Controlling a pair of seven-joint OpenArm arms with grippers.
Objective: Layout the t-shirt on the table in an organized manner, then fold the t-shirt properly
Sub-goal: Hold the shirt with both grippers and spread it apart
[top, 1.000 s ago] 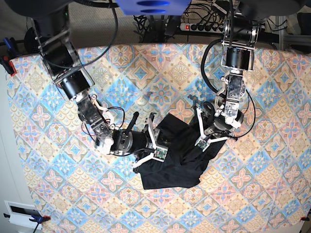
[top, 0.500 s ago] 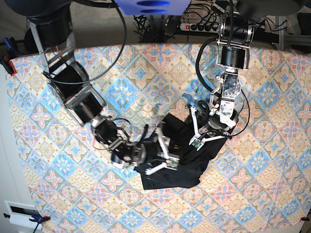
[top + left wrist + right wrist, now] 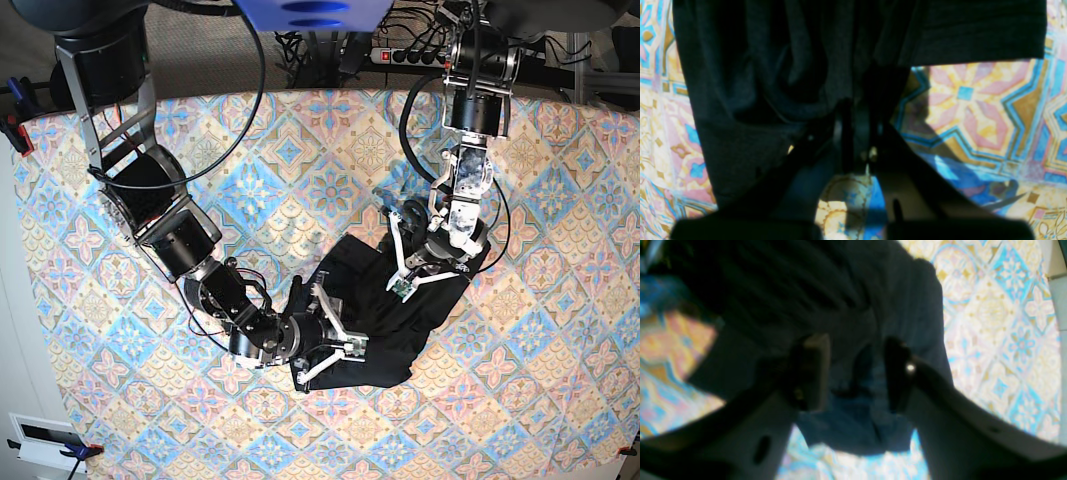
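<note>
The black t-shirt [image 3: 385, 335] lies bunched and creased in the middle of the patterned table [image 3: 300, 150]. My left gripper [image 3: 400, 283] is at the shirt's upper right part. In the left wrist view that gripper [image 3: 857, 110] is shut on a fold of the t-shirt [image 3: 756, 83], which drapes away over the table [image 3: 973, 106]. My right gripper [image 3: 335, 350] reaches in low over the shirt's lower left edge. In the right wrist view it [image 3: 855, 370] stands open, its two fingers astride wrinkled t-shirt [image 3: 840, 290] fabric above the table [image 3: 1000, 306].
A power strip [image 3: 410, 55] and cables lie beyond the table's far edge. Clamps [image 3: 15, 130] hold the cloth at the left edge. A white box [image 3: 45, 435] sits off the front left corner.
The right arm has swung down and forward to the shirt's lower left edge, and its jaws have spread wider. The left gripper has shifted slightly up and left, still holding fabric.
</note>
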